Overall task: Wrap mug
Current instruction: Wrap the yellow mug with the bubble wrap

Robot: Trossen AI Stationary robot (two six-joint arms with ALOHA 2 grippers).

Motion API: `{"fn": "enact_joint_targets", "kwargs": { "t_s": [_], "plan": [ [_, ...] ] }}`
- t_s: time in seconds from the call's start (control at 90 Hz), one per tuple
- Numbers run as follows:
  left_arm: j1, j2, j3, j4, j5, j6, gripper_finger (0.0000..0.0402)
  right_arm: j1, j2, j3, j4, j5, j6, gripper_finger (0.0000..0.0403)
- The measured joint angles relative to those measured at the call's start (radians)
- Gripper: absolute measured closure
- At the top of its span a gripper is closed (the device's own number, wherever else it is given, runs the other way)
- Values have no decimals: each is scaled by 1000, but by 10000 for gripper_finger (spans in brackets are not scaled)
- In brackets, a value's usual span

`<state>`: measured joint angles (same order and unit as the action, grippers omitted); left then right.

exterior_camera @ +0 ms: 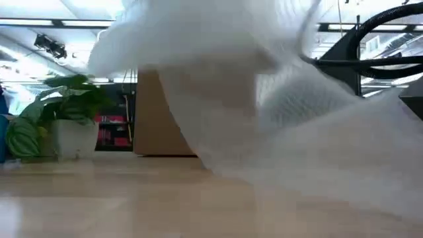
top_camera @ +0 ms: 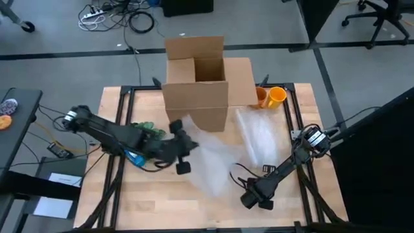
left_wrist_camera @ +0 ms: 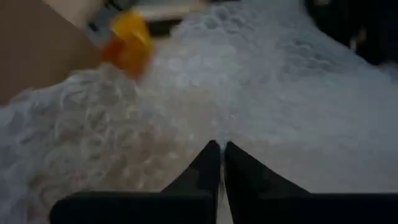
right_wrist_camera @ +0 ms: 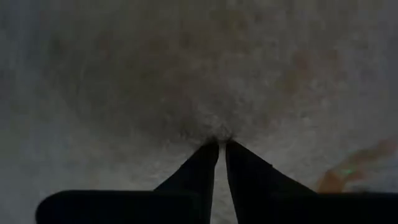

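Right gripper low at the near edge of the table, fingers pinched together on the bubble wrap, which fills its wrist view. Left gripper mid-table, jaws also clamped on the wrap's edge just in front of the cardboard box, lifting the sheet so it billows across the low view. Further back, the orange mug sits at the far right of the table, beside the box, well apart from both grippers and not wrapped
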<state>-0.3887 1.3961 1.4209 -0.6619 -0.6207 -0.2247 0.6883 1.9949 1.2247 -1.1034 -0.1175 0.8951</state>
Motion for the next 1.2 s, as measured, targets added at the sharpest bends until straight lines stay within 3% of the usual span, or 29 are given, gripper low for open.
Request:
{"fn": "enact_joint_targets", "kwargs": {
  "t_s": [0.289,0.5,0.767,1.022,1.2],
  "plan": [
    [-25,-143,-55,-51,-352,-175,401,52,2,1,-6,54,-76,380],
    [-21,-142,-176,-50,-354,-280,401,86,12,-4,-126,49,-88,380],
    [38,-142,-284,-106,-414,-412,401,116,13,-3,-319,-48,-72,380],
    [46,-149,-200,-54,-430,-294,401,89,12,54,-361,-82,-24,380],
    [2,-149,-112,121,-430,-56,401,61,9,181,-437,-49,-8,380]
  ]
}}
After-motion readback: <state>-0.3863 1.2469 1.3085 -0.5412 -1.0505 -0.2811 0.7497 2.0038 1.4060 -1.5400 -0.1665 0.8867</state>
